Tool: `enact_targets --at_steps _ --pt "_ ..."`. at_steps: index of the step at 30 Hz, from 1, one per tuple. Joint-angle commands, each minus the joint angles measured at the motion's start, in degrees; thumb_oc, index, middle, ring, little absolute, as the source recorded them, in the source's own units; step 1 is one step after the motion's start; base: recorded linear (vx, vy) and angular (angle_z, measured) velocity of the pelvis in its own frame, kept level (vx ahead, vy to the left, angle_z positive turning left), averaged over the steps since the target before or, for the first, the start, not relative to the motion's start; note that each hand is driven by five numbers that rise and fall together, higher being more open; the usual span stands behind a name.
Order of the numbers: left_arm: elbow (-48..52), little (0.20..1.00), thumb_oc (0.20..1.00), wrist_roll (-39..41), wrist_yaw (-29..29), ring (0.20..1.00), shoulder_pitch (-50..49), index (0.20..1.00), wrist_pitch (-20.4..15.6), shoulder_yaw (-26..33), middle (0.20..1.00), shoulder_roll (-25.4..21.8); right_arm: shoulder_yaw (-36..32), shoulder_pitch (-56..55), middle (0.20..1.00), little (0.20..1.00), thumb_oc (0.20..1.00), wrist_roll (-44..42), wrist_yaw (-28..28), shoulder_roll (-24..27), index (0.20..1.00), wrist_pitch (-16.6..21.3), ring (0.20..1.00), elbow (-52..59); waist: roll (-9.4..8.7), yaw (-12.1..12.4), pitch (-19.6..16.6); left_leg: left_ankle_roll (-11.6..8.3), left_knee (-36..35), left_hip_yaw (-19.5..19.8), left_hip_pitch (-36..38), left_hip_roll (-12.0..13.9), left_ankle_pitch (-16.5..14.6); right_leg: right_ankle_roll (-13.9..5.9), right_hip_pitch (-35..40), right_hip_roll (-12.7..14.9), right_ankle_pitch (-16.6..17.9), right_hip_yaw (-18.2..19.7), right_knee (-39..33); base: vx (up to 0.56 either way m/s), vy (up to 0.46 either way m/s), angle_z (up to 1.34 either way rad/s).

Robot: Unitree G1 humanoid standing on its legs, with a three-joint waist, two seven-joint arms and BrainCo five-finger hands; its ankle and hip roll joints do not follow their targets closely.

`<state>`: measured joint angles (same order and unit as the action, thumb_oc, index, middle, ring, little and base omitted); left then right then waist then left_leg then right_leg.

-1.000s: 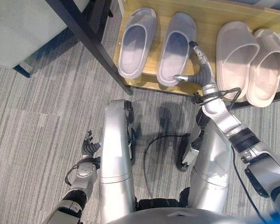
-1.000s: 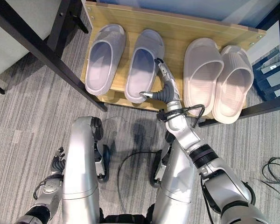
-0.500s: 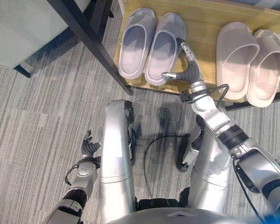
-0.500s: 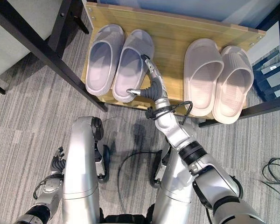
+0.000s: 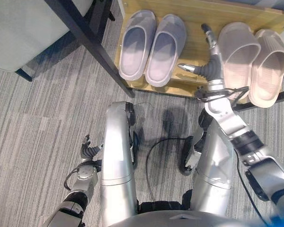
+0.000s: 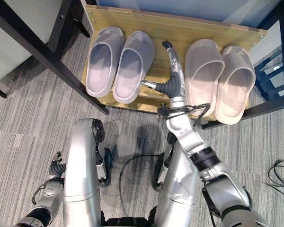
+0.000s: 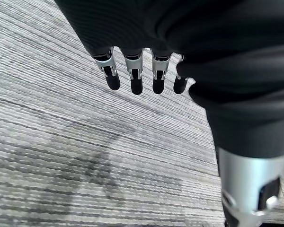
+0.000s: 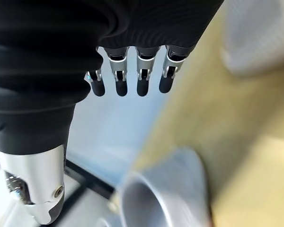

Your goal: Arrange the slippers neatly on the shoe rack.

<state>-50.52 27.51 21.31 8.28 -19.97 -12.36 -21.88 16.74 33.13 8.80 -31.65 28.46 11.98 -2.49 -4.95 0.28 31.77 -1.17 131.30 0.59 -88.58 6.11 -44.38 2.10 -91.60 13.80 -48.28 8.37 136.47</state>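
Slippers (image 5: 154,46) paired on wooden shoe rack (image 5: 194,35) (striped grey carpet (image 5: 38,123) below).

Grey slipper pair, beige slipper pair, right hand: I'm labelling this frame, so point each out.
Grey slipper pair (image 5: 166,52), left eye view, insole of its right-side slipper.
Beige slipper pair (image 5: 239,52), left eye view, strap of its left-side slipper.
Right hand (image 5: 209,70), left eye view, dark palm cover.

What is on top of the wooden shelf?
Four slippers sit on the wooden shelf: a grey pair side by side and a pink pair, one overlapping the other. The right hand hovers open between the pairs. The wood beneath the slippers is covered.
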Motion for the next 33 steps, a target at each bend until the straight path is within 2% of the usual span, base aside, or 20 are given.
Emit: enact_targets --at_steps 1,2,8,10,11,12,13,15,16,17,18,19,20,21,22,24,25,27,29,33 --pt "3.22 1.000 1.000 -2.25 2.24 1.000 -2.74 1.000 -1.64 -0.30 1.000 0.72 -1.51 0.22 1.000 1.000 1.000 3.73 -1.94 1.63 1.000 4.47 1.000 7.10 -1.52 2.20 -1.98 1.35 -3.03 7.40 -1.37 -1.99 -0.10 2.48 1.66 -0.52 6.26 10.74 1.32 0.00 0.000 0.00" --pt "5.66 1.000 1.000 -3.17 2.75 1.000 -3.61 1.000 -1.82 0.52 1.000 1.15 -5.06 -7.30 1.000 1.000 1.000 3.31 -1.80 1.47 1.000 5.82 1.000 12.71 -2.09 1.51 -1.98 1.28 -2.83 7.57 -1.37 -2.06 -0.07 2.32 1.66 -0.48 6.19 10.37 1.38 0.00 0.000 0.00" --pt "10.81 1.000 1.000 -4.07 3.63 1.000 -3.81 1.000 -2.30 2.14 1.000 1.51 -11.19 -20.72 1.000 1.000 1.000 0.87 -0.18 -0.60 1.000 8.01 1.000 20.48 -2.78 0.50 -1.98 0.93 -3.27 8.44 -1.37 -2.01 0.34 1.87 1.71 -0.46 6.75 9.15 0.02 -0.03 -0.004 -0.08" --pt "14.81 1.000 1.000 -5.85 3.87 1.000 -2.92 1.000 -2.82 3.37 1.000 0.41 -13.36 -24.12 1.000 1.000 1.000 2.51 0.77 -0.07 1.000 8.14 1.000 23.76 -2.45 0.36 -1.98 0.74 -9.91 8.56 -1.37 -1.27 2.47 1.92 3.27 0.77 7.58 6.01 -7.56 -0.13 0.011 -0.06" --pt "15.26 1.000 1.000 -6.31 3.95 1.000 -1.51 1.000 -2.98 3.96 1.000 0.22 -14.35 -24.42 1.000 1.000 1.000 3.40 0.36 -0.33 1.000 8.09 1.000 23.75 -1.57 0.21 -2.05 0.75 -14.48 8.63 -1.37 -0.97 4.83 2.02 4.55 1.10 8.77 4.01 -12.61 -0.13 0.019 -0.04" --pt "15.25 1.000 1.000 -6.32 3.95 1.000 -1.47 1.000 -2.98 3.93 1.000 0.21 -14.39 -24.42 1.000 1.000 1.000 3.42 0.35 -0.34 1.000 8.09 1.000 23.75 -1.46 0.16 -2.05 0.81 -14.76 8.67 -1.37 -1.06 5.13 2.13 4.66 1.22 8.97 3.81 -12.91 -0.19 0.043 -0.07" --pt "16.51 1.000 1.000 -7.18 4.74 1.000 -0.16 1.000 -3.58 4.20 1.000 -0.16 -15.14 -25.92 1.000 1.000 1.000 3.44 -0.58 -0.73 1.000 8.28 1.000 23.05 -0.68 -0.42 -4.65 0.95 -22.89 8.15 -1.37 -0.34 9.09 1.83 5.48 1.80 10.95 0.94 -20.65 -0.14 0.029 -0.09" --pt "17.32 1.000 1.000 -7.84 4.46 1.000 0.10 1.000 -4.12 4.67 1.000 -0.15 -16.73 -27.97 1.000 1.000 1.000 8.26 -1.78 1.22 1.000 7.32 1.000 22.67 0.17 -0.93 -8.17 0.94 -28.63 8.28 -1.37 0.10 11.90 1.68 5.92 2.83 11.70 -1.86 -26.98 -0.09 0.048 -0.05" --pt "19.26 1.000 1.000 -9.05 3.88 1.000 -1.20 1.000 -4.74 4.78 1.000 -0.38 -18.94 -30.99 1.000 1.000 1.000 14.45 -3.29 4.59 1.000 5.11 1.000 19.43 1.58 -1.53 -11.77 0.77 -34.04 9.11 -1.35 0.76 14.49 0.98 6.57 4.01 13.14 -4.77 -33.09 -0.03 0.091 0.01" --pt "20.09 1.000 1.000 -9.34 3.74 1.000 -2.00 1.000 -4.70 4.76 1.000 -0.52 -19.90 -32.88 1.000 1.000 1.000 15.01 -3.52 5.80 1.000 4.64 1.000 17.31 2.19 -1.79 -13.11 0.68 -36.56 9.13 -0.99 1.44 15.76 0.63 7.60 4.74 14.06 -6.55 -36.47 -0.08 0.141 0.04" --pt "20.33 1.000 1.000 -9.23 3.27 1.000 -3.71 1.000 -4.83 4.72 1.000 -0.53 -20.17 -36.70 1.000 1.000 1.000 14.98 -4.23 7.36 1.000 3.35 1.000 9.66 2.16 -2.04 -13.66 0.39 -44.46 8.00 4.48 2.87 18.18 -0.45 12.77 5.89 16.50 -9.07 -44.51 -0.09 0.083 0.09" --pt "20.36 1.000 1.000 -9.22 3.27 1.000 -3.81 1.000 -4.84 4.69 1.000 -0.49 -20.10 -36.72 1.000 1.000 1.000 15.00 -4.36 7.43 1.000 3.47 1.000 9.48 2.31 -2.04 -13.32 0.41 -45.21 8.03 5.32 2.89 18.52 -0.37 13.74 5.87 16.85 -9.45 -45.31 -0.15 0.067 0.18" --pt "19.67 1.000 1.000 -8.90 2.73 1.000 -4.56 1.000 -4.70 4.57 1.000 -0.23 -18.94 -39.50 1.000 1.000 1.000 14.02 -4.28 6.74 1.000 2.21 1.000 -0.08 1.88 -2.11 -13.77 -0.20 -53.56 6.84 11.77 3.46 20.98 -1.15 20.49 6.07 18.88 -11.64 -54.09 -0.10 0.012 0.13" --pt "19.68 1.000 1.000 -8.88 2.72 1.000 -4.55 1.000 -4.71 4.65 1.000 -0.26 -18.79 -39.29 1.000 1.000 1.000 14.04 -4.41 6.74 1.000 2.33 1.000 -0.33 1.92 -2.20 -13.39 -0.18 -54.13 6.86 12.37 3.42 21.34 -1.08 21.17 6.07 19.19 -11.89 -54.65 -0.10 0.004 0.14" --pt "19.47 1.000 1.000 -8.41 2.28 1.000 -4.84 1.000 -4.74 4.30 1.000 -0.32 -18.40 -39.96 1.000 1.000 1.000 12.10 -3.91 5.32 1.000 2.44 1.000 -4.11 1.62 -2.37 -13.53 -0.36 -57.47 6.31 15.00 3.76 22.55 -1.43 24.02 6.29 19.96 -13.02 -57.93 -0.03 -0.013 0.01" --pt "18.01 1.000 1.000 -7.93 0.06 1.000 -5.22 1.000 -3.69 3.05 1.000 -0.82 -16.75 -40.16 1.000 1.000 1.000 0.56 0.21 -2.49 1.000 2.51 1.000 -19.40 0.95 -2.72 -14.24 -0.81 -67.21 4.84 23.06 4.08 25.45 -2.76 32.41 6.03 23.22 -15.51 -68.38 -0.04 0.006 0.02" --pt "17.91 1.000 1.000 -7.98 -0.03 1.000 -5.47 1.000 -3.60 2.98 1.000 -0.92 -16.74 -40.25 1.000 1.000 1.000 -0.32 0.53 -2.89 1.000 2.65 1.000 -20.60 0.93 -2.61 -14.01 -0.77 -68.31 4.67 24.07 4.14 25.80 -2.72 33.42 6.08 23.52 -15.98 -69.62 0.00 0.010 0.04" --pt "16.17 1.000 1.000 -8.50 -1.83 1.000 -6.67 1.000 -2.33 2.29 1.000 -0.67 -16.40 -41.64 1.000 1.000 1.000 -9.97 4.95 -9.14 1.000 3.10 1.000 -29.57 0.82 -3.09 -15.23 -0.97 -72.39 4.30 27.85 3.94 27.11 -2.99 37.70 5.52 24.44 -17.53 -73.67 0.02 0.002 -0.09" --pt "14.08 1.000 1.000 -8.98 -2.70 1.000 -7.68 1.000 -1.51 2.22 1.000 0.39 -16.17 -41.56 1.000 1.000 1.000 -14.89 7.36 -12.43 1.000 2.71 1.000 -36.41 0.79 -3.26 -15.97 -0.75 -75.37 3.76 31.71 4.28 27.47 -3.55 40.99 5.10 25.41 -17.99 -76.49 0.04 0.011 -0.09" --pt "7.51 1.000 1.000 -6.05 -4.58 1.000 -9.20 1.000 -0.42 3.85 1.000 3.63 -17.42 -40.33 1.000 1.000 1.000 -24.38 10.95 -17.03 1.000 2.34 1.000 -49.80 0.92 -3.06 -17.52 -0.58 -86.04 0.68 45.35 4.02 29.42 -5.81 52.82 4.47 28.90 -19.49 -85.47 0.15 0.042 -0.13"
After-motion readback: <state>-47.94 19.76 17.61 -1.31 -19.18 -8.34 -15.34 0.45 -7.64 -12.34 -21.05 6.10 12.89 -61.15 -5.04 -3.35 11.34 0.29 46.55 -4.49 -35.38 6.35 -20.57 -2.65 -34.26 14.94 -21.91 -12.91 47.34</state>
